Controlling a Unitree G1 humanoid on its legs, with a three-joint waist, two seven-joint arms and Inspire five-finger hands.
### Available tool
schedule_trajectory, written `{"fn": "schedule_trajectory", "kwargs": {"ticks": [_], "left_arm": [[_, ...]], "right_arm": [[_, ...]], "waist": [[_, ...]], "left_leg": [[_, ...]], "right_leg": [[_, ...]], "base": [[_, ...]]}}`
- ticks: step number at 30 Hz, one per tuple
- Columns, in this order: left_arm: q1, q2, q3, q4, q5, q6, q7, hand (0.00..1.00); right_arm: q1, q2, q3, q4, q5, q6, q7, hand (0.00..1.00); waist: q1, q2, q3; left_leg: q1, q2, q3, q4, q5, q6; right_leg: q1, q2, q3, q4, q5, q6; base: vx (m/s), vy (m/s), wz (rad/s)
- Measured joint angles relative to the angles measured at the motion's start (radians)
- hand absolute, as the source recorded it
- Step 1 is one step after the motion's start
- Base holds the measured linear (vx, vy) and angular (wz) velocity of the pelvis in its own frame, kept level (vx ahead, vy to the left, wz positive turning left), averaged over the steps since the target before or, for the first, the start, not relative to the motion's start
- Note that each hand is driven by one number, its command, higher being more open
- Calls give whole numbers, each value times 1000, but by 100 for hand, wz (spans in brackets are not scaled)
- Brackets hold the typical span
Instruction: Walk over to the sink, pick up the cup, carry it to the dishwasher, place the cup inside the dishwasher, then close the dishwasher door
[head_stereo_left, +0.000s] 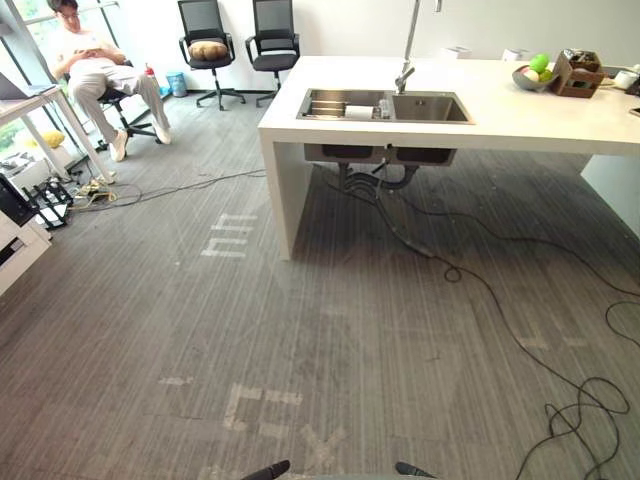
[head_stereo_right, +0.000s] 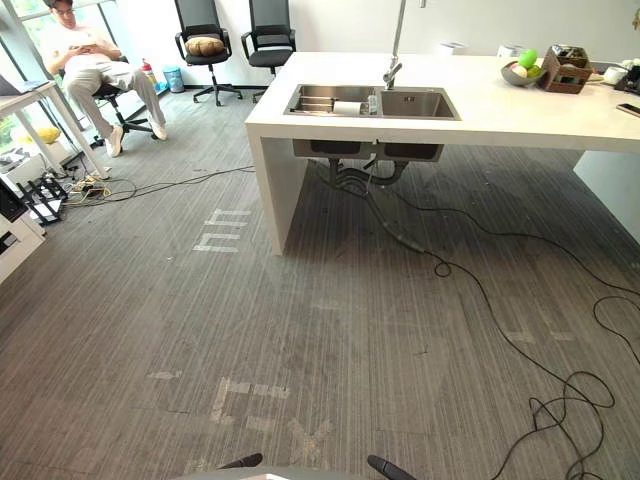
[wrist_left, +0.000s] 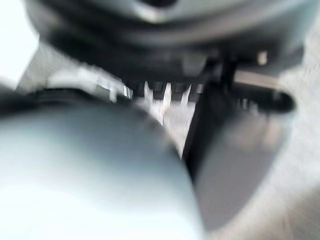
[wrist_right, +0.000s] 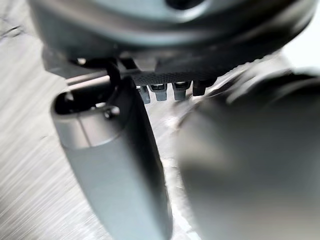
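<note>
A white cup (head_stereo_left: 358, 112) lies on its side in the left basin of the steel double sink (head_stereo_left: 430, 108), which is set in a white island counter (head_stereo_left: 520, 125) far ahead across the carpet. A tall tap (head_stereo_left: 405, 70) rises behind the sink. In the right eye view the cup (head_stereo_right: 347, 107) lies in the same basin. My left hand (wrist_left: 165, 45) and right hand (wrist_right: 165, 50) hang low over the carpet, far from the sink, each with relaxed fingers, a grey-covered thumb (wrist_right: 115, 165) and nothing held.
Black cables (head_stereo_left: 500, 300) trail over the carpet from under the sink towards the lower right. A person (head_stereo_left: 95, 70) sits at the far left by a desk (head_stereo_left: 30, 100). Two black office chairs (head_stereo_left: 240, 45) stand behind. A fruit bowl (head_stereo_left: 533, 75) and a box (head_stereo_left: 580, 75) sit on the counter.
</note>
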Motion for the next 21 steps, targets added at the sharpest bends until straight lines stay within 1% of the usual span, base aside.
{"fn": "schedule_trajectory", "kwargs": {"ticks": [1, 3, 5, 8, 10, 11, 12, 14, 15, 17, 18, 21], "left_arm": [[2, -2, -6, -1, 2, -32, 14, 100], [8, -4, -18, -6, 2, -75, 37, 100], [12, -6, -19, -10, 2, -101, 49, 100], [16, -5, -18, -14, 1, -137, 54, 100], [21, -4, -16, -16, 1, -169, 58, 100], [24, -5, -16, -16, 1, -194, 66, 100], [28, -5, -16, -17, 1, -217, 80, 100], [31, -6, -14, -21, -1, -246, 109, 100], [32, -7, -13, -22, -2, -262, 127, 100], [33, -9, -10, -24, -20, -279, 158, 100], [36, -17, 3, -27, -48, -282, 183, 100], [44, -31, 34, -28, -103, -284, 217, 100]], "right_arm": [[-3, 4, 21, -4, -53, -41, -22, 100], [-11, 13, 30, -14, -121, -91, -32, 100], [-11, 19, 33, -22, -151, -111, -29, 100], [-5, 28, 37, -27, -184, -130, -8, 100], [2, 35, 35, -28, -196, -164, 13, 100], [12, 37, 24, -34, -216, -196, 31, 100], [24, 39, 16, -41, -236, -225, 45, 100], [43, 47, 16, -42, -250, -257, 75, 100], [53, 48, 16, -42, -248, -264, 94, 100], [67, 49, 15, -42, -238, -268, 118, 100], [79, 49, 13, -41, -223, -268, 140, 100], [92, 51, 8, -41, -213, -269, 187, 100]], "waist": [[2, -1, 0], [2, -2, 1], [2, -4, 3], [2, -15, 9], [2, -21, 13], [2, -25, 15], [1, -28, 18], [1, -36, 24], [1, -41, 28], [1, -42, 32], [1, -45, 34], [1, -50, 39]], "left_leg": [[1, 2, 4, -3, 0, 0], [1, 3, 8, -4, 0, -1], [1, 3, 8, -5, 0, -1], [2, 3, 9, -6, 0, 0], [3, 3, 10, -8, 1, 1], [6, 2, 13, -11, 1, 1], [12, 2, 14, -14, 1, 1], [21, 2, 14, -19, 1, 1], [21, 2, 15, -19, 1, 1], [21, 2, 15, -19, 1, 1], [22, 2, 15, -19, 1, 1], [23, 2, 14, -19, 1, 1]], "right_leg": [[1, 3, 3, -6, 3, 0], [1, 4, 6, -12, 7, 0], [2, 4, 6, -13, 7, 0], [4, 5, 7, -21, 10, 0], [4, 5, 8, -23, 11, 0], [6, 5, 10, -25, 11, 0], [10, 6, 12, -28, 11, 0], [18, 6, 12, -32, 11, 1], [19, 6, 12, -34, 11, 1], [20, 6, 12, -34, 11, 1], [20, 6, 12, -34, 11, 1], [22, 6, 12, -34, 11, 1]], "base": [[-18, -18, -6], [-21, -24, -6], [0, 0, 0], [0, 0, 0], [1, -6, -2], [11, -12, -4], [12, -10, -4], [0, 0, 0], [0, 0, 0], [0, 0, 0], [0, 0, 0], [0, 0, 0]]}}
